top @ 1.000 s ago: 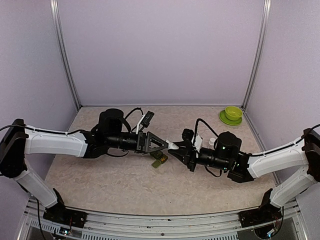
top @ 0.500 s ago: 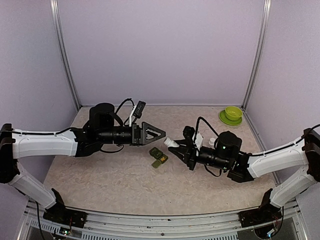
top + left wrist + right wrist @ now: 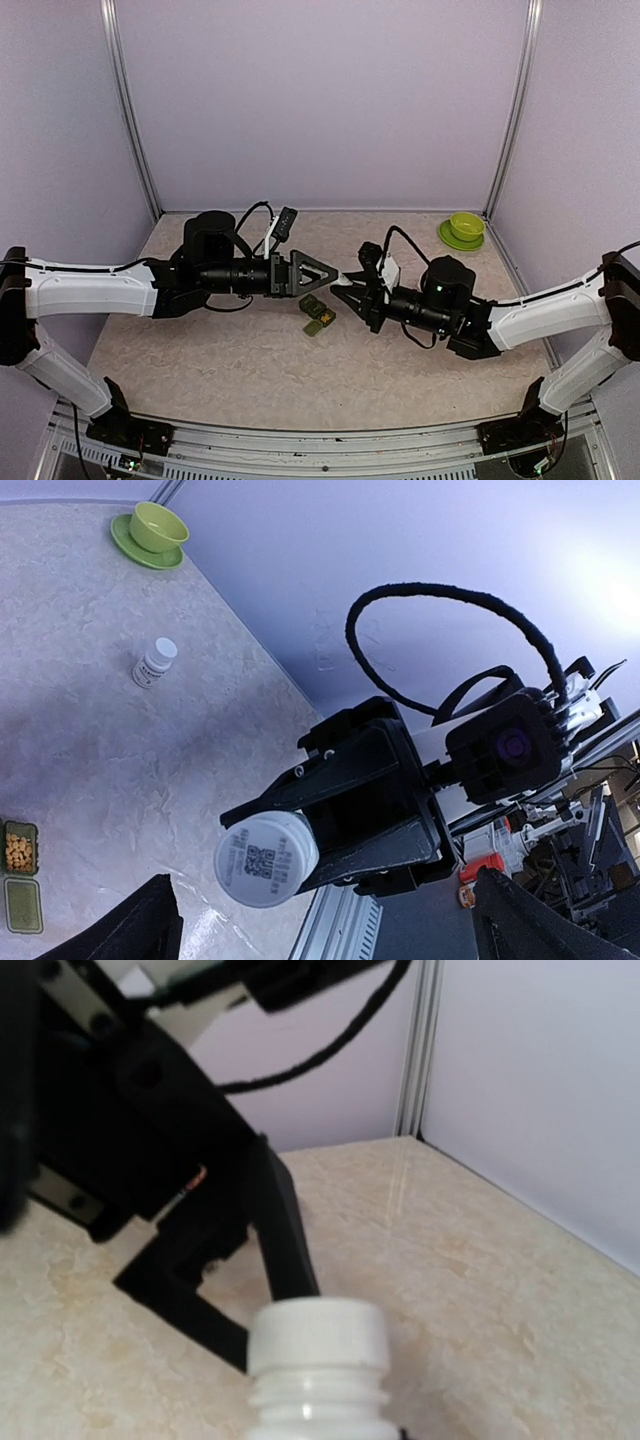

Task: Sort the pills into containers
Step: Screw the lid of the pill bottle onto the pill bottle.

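Observation:
My right gripper (image 3: 356,292) is shut on a white pill bottle (image 3: 347,282) and holds it above the table, its capped end toward my left gripper (image 3: 326,275). The left gripper is wide open, and its black fingers (image 3: 140,925) frame the bottle's cap (image 3: 266,859), which has a QR label. In the right wrist view the capped bottle (image 3: 318,1365) fills the bottom, with the left gripper's black fingers (image 3: 285,1225) right behind it. The dark green containers (image 3: 318,313) lie on the table below both grippers. One compartment (image 3: 17,847) holds tan pills.
A second white bottle (image 3: 155,663) stands on the table further off. A lime-green bowl on its saucer (image 3: 465,229) sits in the far right corner. Purple walls and metal posts enclose the table.
The left gripper drew back to the left from the bottle's cap, then came back to the right close to it, jaws open. The right gripper shifted slightly left and up with the bottle.

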Robot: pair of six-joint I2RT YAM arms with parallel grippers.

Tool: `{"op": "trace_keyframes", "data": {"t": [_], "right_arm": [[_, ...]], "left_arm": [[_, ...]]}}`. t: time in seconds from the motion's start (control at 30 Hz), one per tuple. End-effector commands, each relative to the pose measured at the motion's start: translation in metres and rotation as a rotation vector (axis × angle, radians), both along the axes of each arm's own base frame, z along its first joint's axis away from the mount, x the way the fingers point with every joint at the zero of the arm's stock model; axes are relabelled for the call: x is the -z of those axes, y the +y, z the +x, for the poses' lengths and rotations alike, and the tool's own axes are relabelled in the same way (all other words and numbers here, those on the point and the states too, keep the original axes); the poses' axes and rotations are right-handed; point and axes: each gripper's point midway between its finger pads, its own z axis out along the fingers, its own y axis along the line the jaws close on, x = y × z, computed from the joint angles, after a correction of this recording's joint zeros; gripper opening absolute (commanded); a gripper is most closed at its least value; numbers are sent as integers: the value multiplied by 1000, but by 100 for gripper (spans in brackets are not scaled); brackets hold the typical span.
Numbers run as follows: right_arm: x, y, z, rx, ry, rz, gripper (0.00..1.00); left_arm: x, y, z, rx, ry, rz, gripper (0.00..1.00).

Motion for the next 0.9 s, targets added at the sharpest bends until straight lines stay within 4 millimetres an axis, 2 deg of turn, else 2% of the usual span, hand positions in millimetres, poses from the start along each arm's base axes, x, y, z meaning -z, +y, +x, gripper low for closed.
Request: {"op": "trace_keyframes", "data": {"t": [0.0, 0.33, 0.87], "right_arm": [[-2, 7, 0, 2, 9, 3, 3], [11, 15, 3, -4, 33, -26, 3], [18, 26, -2, -41, 36, -52, 3]], "left_arm": [[-16, -4, 4, -16, -43, -31, 99], [-21, -6, -2, 4, -54, -58, 99], [-32, -8, -6, 23, -62, -99, 99]]}}
